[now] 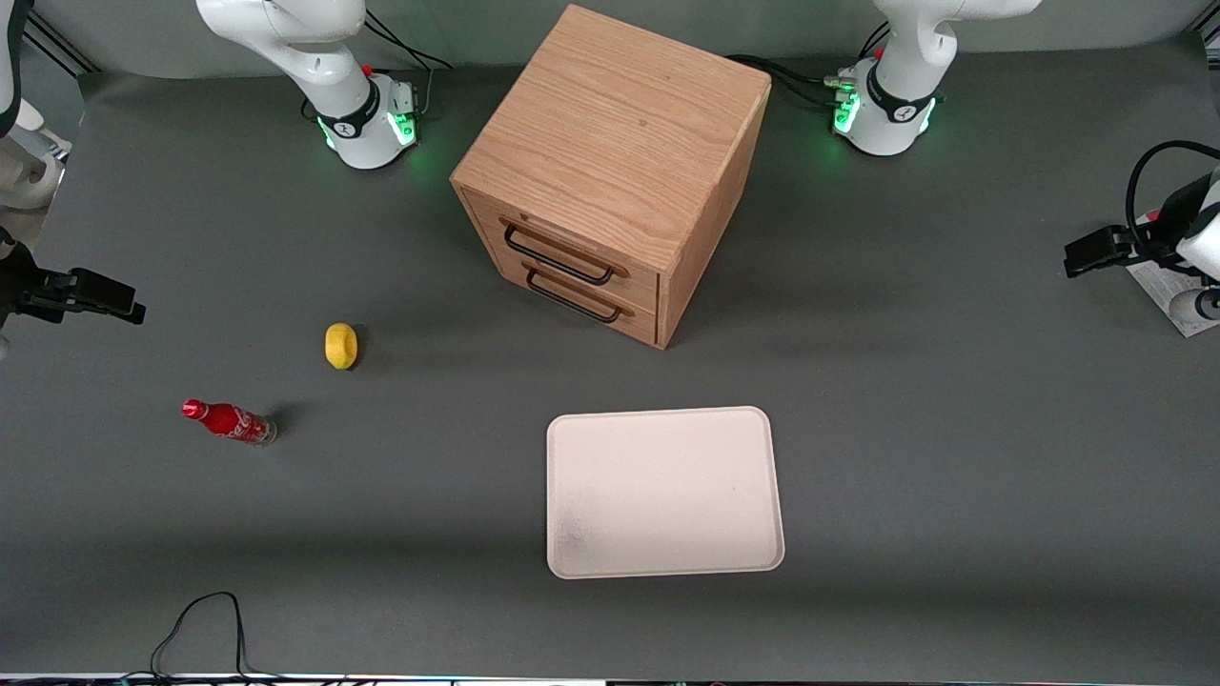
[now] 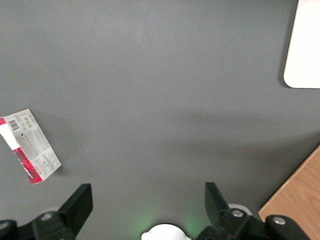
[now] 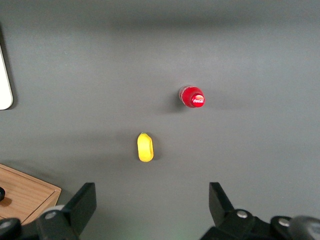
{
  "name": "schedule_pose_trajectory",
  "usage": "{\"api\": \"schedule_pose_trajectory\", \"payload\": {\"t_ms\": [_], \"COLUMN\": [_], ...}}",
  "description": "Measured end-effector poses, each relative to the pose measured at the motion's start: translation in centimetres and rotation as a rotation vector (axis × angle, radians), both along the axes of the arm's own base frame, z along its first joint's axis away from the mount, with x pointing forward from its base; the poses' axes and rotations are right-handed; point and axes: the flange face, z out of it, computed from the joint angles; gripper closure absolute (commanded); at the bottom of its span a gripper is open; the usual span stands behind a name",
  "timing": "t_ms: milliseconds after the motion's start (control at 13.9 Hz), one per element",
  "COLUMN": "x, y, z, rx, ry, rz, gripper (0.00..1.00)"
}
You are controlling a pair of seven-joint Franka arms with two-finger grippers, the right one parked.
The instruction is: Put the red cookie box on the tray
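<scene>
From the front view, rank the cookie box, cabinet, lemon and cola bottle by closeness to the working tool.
1. Cookie box, under the open tool, at the working arm's end.
2. Cabinet, mid-table.
3. Lemon, toward the parked arm.
4. Cola bottle, farthest.

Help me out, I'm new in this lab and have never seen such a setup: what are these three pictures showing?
They show one moment from three cameras. The front view looks at a grey table with two white robot arms; the other two views come from cameras on the arms' wrists, looking down past their fingers.

The working arm's gripper hangs open above bare table and holds nothing. Near it stands the red cookie box, on its narrow side on the table. It is meant to go on the cream tray, which has nothing on it.

A wooden drawer cabinet stands farther from the front camera than the tray. Toward the parked arm's end stand a small red cola bottle and a yellow object.
</scene>
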Motion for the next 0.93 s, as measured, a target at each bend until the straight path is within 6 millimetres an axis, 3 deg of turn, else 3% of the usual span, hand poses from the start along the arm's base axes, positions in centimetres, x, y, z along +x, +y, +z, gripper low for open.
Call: {"api": "schedule_pose_trajectory", "payload": {"t_ms": [574, 933], "x": [0.2, 0.0], "y": [0.3, -0.6], "z": [-1.1, -1.0], "rx": [0.003, 0.002], "ry": [0.063, 0.079], "rz": [0.019, 0.006], "gripper": [0.0, 0.0]}}
